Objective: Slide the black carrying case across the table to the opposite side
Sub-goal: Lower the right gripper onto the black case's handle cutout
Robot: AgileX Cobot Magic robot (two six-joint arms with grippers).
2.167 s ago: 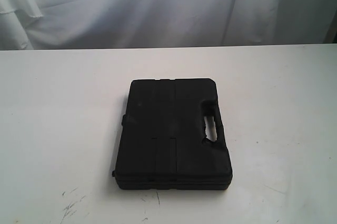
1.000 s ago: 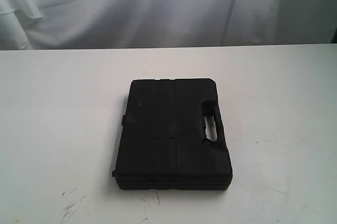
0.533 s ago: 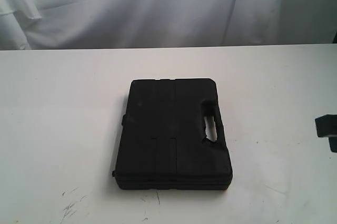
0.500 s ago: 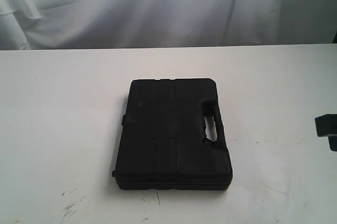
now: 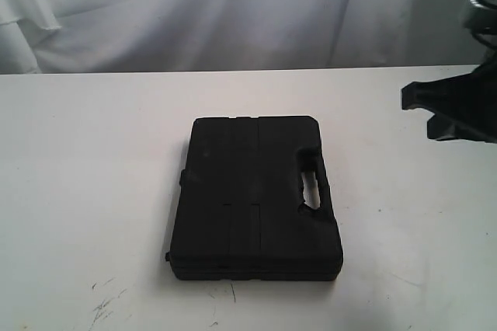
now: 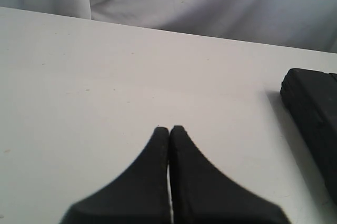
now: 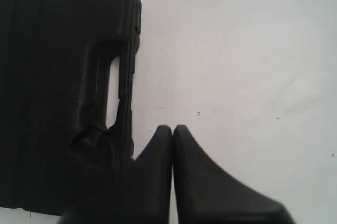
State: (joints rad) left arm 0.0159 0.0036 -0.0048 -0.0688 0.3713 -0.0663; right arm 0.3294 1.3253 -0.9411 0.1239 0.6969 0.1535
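Jaws of both arms pressed together, empty; scratched white table [image 5: 78,191] bears black case [image 5: 256,199]; pale drape [image 5: 194,12] behind.

Behind the table [image 5: 78,152] we see a white cloth [image 5: 194,12] hanging in soft folds from 9 to 3 o'clock, greyer toward 2 o'clock. We find the light even and diffuse. Faint dark scratches [image 5: 105,304] mark the white top at 7 o'clock.
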